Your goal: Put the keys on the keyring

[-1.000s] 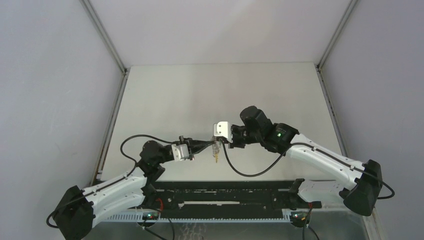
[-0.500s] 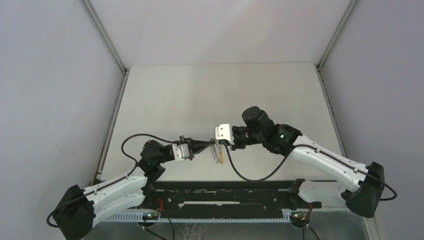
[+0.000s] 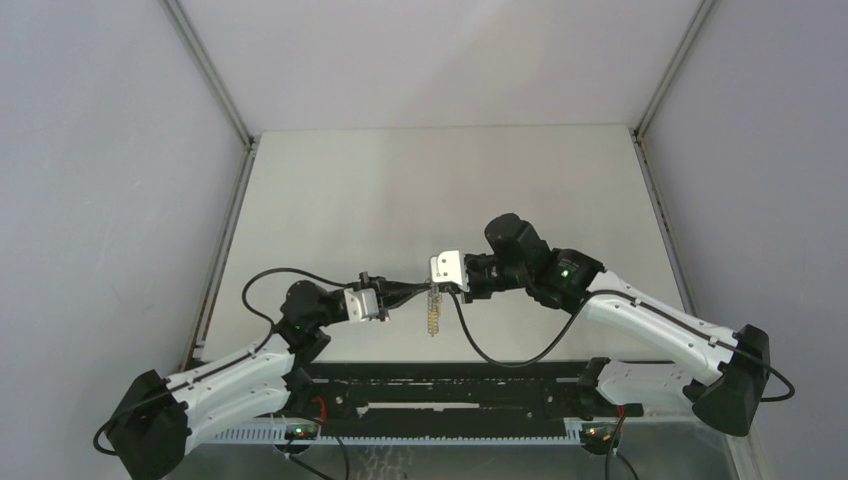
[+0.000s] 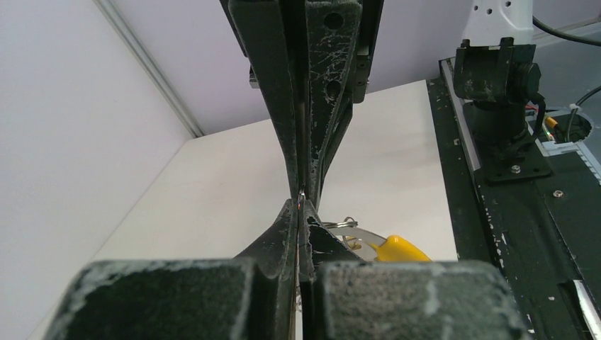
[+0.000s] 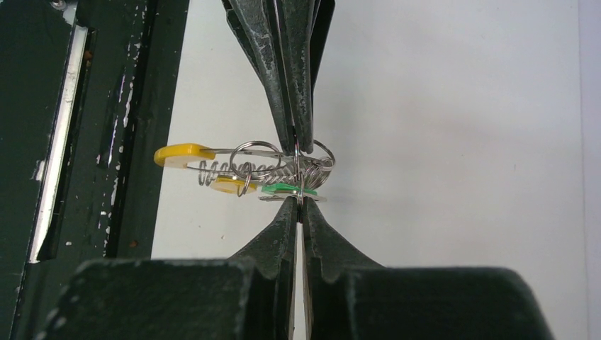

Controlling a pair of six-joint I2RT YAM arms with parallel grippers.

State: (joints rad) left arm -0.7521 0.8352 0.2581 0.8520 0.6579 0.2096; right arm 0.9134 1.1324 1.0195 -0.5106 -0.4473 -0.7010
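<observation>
Nearest, along the near edge of the table (image 3: pixel 400 180), the black base rail (image 3: pixel 450 400) is carrying both arms, and they are reaching inward and meeting tip to tip over the near middle of the table. The left end effector (image 3: pixel 418 292) is coming in from the left and the right end effector (image 3: pixel 450 287) from the right, each with its fingers pressed together.

Between those tips the keyring (image 3: pixel 432 312) is hanging off the table, showing edge-on from above as a short beaded strip below the two tips. In the right wrist view its rough rim is looking like a coil of grey wire lying crosswise, and a thin wire is running straight from the right end effector's pinched tips to the left end effector's pinched tips opposite, so both are clamping the keyring with no gap showing.

The yellow key (image 5: pixel 181 154) is sticking out to one side of the coil, towards the rail, its thin shaft pointing back to the pinch. The green key (image 5: pixel 283 188) is lying against the rim just beside the right end effector's tips. A smaller yellow tab (image 5: pixel 230 185) is sitting next to it, and small wire loops (image 5: pixel 254 152) are crowding the rim; whether each key is threaded on I cannot tell.

Beyond, the pale table is stretching away to the grey walls (image 3: pixel 440 60)
</observation>
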